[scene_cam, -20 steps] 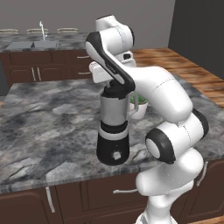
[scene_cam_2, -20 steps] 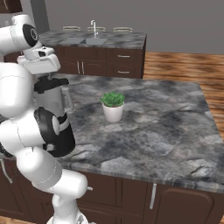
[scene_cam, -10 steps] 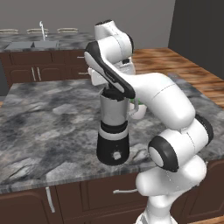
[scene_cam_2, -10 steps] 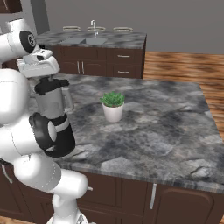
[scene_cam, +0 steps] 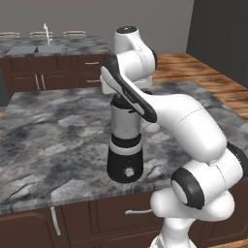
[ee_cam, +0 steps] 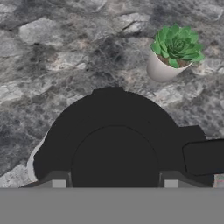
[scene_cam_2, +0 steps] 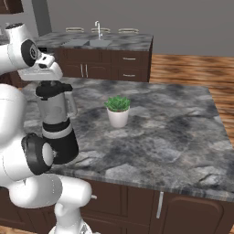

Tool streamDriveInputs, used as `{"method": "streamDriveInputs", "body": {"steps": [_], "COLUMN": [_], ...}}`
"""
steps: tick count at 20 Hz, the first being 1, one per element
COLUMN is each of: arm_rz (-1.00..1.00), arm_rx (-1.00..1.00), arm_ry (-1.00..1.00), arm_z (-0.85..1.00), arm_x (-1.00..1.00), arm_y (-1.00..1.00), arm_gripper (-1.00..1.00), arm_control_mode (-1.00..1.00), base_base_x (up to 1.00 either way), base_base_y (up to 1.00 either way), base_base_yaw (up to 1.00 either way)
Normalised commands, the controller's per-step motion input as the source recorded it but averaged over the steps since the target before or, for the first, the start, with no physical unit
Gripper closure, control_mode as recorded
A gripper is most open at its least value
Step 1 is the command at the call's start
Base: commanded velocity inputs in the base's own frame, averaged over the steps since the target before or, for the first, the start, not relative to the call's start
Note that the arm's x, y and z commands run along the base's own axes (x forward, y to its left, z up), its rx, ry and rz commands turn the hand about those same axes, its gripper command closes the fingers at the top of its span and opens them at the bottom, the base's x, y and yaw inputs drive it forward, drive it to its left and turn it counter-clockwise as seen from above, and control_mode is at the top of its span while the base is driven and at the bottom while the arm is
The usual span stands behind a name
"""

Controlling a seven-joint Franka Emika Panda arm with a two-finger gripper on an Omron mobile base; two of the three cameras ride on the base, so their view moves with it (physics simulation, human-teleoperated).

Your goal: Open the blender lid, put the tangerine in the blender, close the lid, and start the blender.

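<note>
The blender [scene_cam: 125, 145] stands near the front edge of the grey stone island, its black base toward me; it is also the blender [scene_cam_2: 57, 123] beside my arm. The black blender lid [scene_cam_2: 54, 89] sits on the jar top. From the hand view the blender lid [ee_cam: 113, 131] is directly below, its raised centre knob between my fingertips [ee_cam: 59, 183] and its side tab to the right. My gripper [ee_cam: 114, 183] is shut on that knob. The tangerine is out of view.
A white pot with a green plant [scene_cam_2: 118, 114] stands on the island behind the blender, also the pot [ee_cam: 168, 61] in the hand view. A back counter with a sink [scene_cam_2: 98, 41] runs along the far wall. The island top [scene_cam: 48, 126] stretches left of the blender.
The arm's upper links and elbow have swung round above the blender, while the hand has stayed on the lid. The blender and plant pot have not moved.
</note>
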Motion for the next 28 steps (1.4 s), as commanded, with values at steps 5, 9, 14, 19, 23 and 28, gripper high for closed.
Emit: {"method": "streamDriveInputs", "body": {"steps": [5, 9, 14, 19, 23, 28], "arm_rz": [0.1, 0.11, 0.08, 0.02, 0.01, 0.0], "arm_rx": [0.09, 0.01, 0.0, 0.0, 0.01, 0.01], "arm_ry": [-0.04, 0.0, -0.01, -0.03, -0.09, -0.09], "arm_z": [-0.22, -0.32, -0.27, -0.06, 0.09, 0.37], "arm_x": [0.07, 0.13, 0.0, 0.0, 0.0, 0.0], "arm_y": [0.06, 0.19, 0.11, 0.0, -0.04, -0.12], "arm_gripper": [1.0, 1.0, -1.0, -1.0, -1.0, -1.0], "arm_control_mode": [-1.0, -1.0, -1.0, -1.0, -1.0, -1.0], "base_base_x": [0.0, 0.0, 0.0, 0.0, 0.0, 0.0], "base_base_y": [0.0, 0.0, 0.0, 0.0, 0.0, 0.0], "base_base_yaw": [0.0, 0.0, 0.0, 0.0, 0.0, 0.0]}}
